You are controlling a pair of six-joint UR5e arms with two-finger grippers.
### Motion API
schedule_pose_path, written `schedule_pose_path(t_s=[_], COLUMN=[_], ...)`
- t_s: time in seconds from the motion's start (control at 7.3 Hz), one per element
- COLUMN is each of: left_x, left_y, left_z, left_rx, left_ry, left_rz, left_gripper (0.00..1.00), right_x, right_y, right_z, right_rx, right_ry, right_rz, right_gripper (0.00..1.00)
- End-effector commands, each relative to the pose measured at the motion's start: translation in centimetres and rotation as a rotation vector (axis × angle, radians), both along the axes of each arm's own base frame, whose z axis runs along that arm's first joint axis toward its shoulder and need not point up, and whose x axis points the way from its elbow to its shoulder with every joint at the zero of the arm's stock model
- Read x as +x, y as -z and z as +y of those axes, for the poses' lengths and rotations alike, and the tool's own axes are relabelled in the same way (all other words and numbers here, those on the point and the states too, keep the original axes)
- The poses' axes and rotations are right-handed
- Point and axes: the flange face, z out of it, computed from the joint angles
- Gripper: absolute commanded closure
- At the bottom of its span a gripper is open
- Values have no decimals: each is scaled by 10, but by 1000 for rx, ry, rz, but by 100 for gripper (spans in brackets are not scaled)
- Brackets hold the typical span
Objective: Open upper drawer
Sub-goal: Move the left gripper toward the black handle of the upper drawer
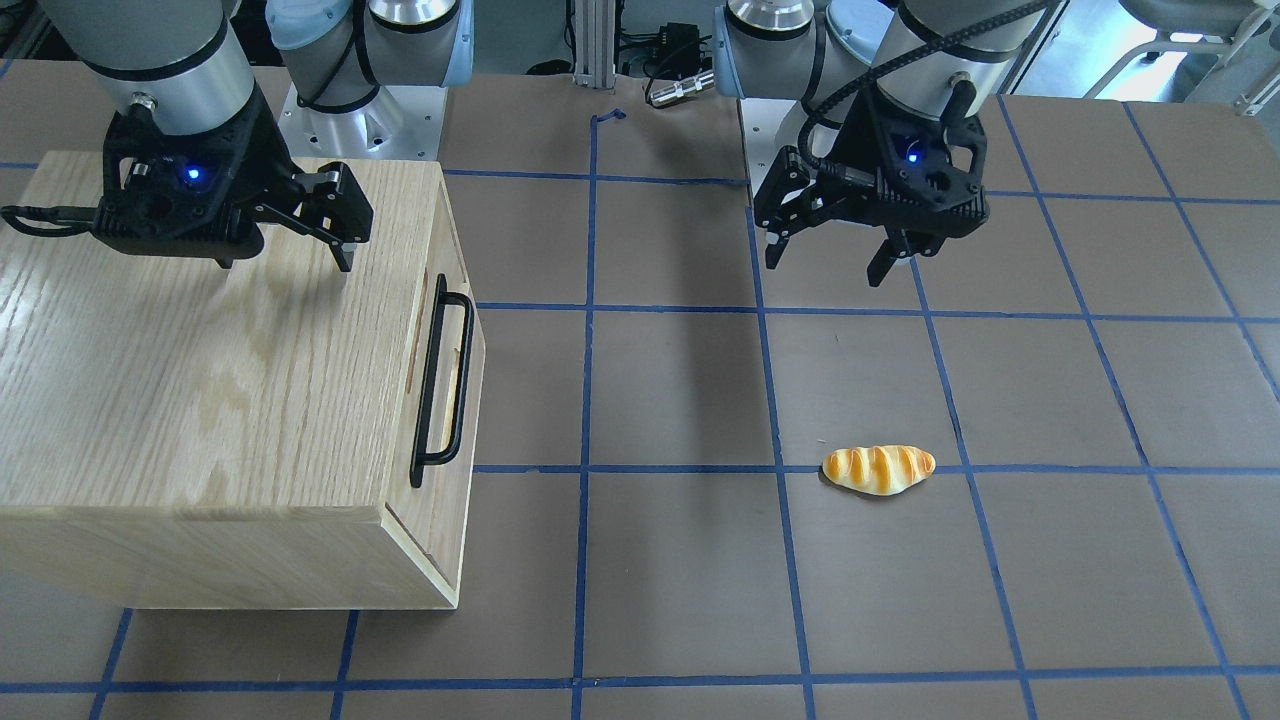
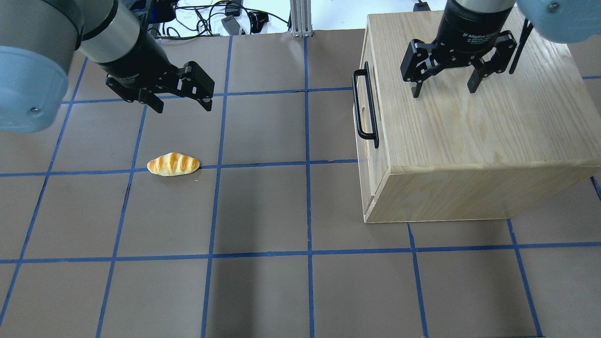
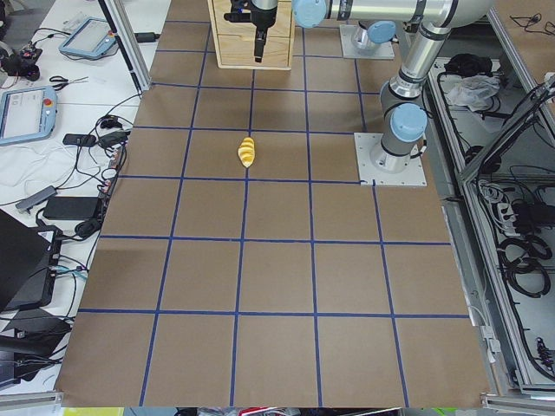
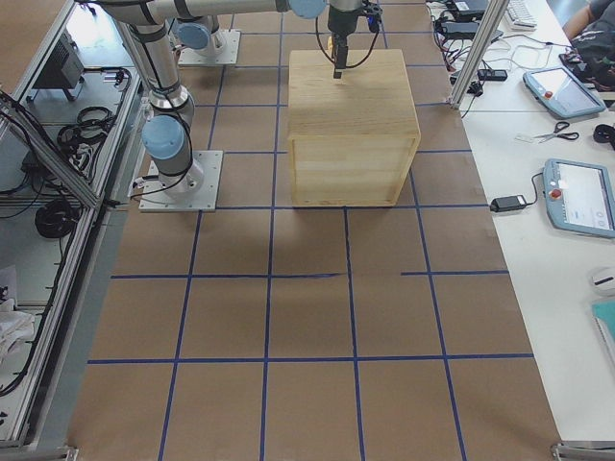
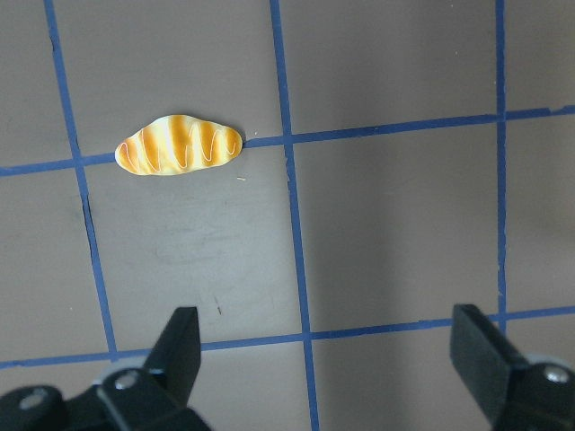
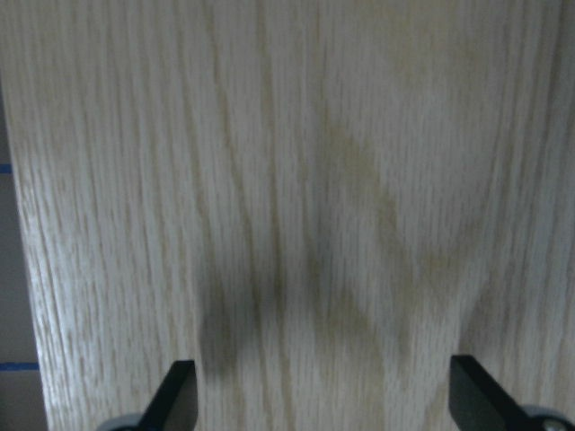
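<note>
The upper drawer's front panel [image 1: 462,418] with its long black bar handle [image 1: 441,380] faces the table's middle and sits flush with the oak cabinet [image 1: 200,380]. The handle also shows in the overhead view [image 2: 365,111]. My right gripper [image 2: 443,92] is open and empty, and hovers over the cabinet's top, behind the handle. Its wrist view shows only wood grain [image 6: 287,180] between the fingertips [image 6: 175,400]. My left gripper [image 2: 184,109] is open and empty above the bare table, far from the cabinet.
A toy bread roll [image 2: 173,164] lies on the brown table with the blue tape grid [image 2: 263,211], just in front of my left gripper [image 5: 328,359]. The cabinet [image 2: 469,131] fills the table's right side.
</note>
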Motion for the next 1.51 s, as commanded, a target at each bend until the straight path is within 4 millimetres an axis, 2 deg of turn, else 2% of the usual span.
schedule_pose_path(t_s=[0.0,0.14,0.27,0.41,0.55,0.68,0.96,1.37], left_x=[-37,-66,-87,-105,-135,-156,-175,-189], left_y=[26,43,62,68,77,88,98,110], left_z=[-35,-43,-53,-59,-54,-55,-49,-48], left_rx=[-73,-63,-47,-44,-4,-23,28,50], left_ry=[1,13,20,-30,-86,-83,-142,-133], left_rz=[118,182,259,340,367,377,390,384], left_gripper=[0,0,0,0,0,0,0,0], right_x=[0,-1,0,-1,0,0,-1,0], right_y=[1,0,1,0,0,1,0,0], right_z=[0,0,0,0,0,0,0,0], right_rx=[1,0,1,0,0,1,0,0], right_ry=[0,2,-1,2,0,0,0,0], right_rz=[0,0,0,0,0,0,0,0], right_gripper=[0,0,0,0,0,0,0,0])
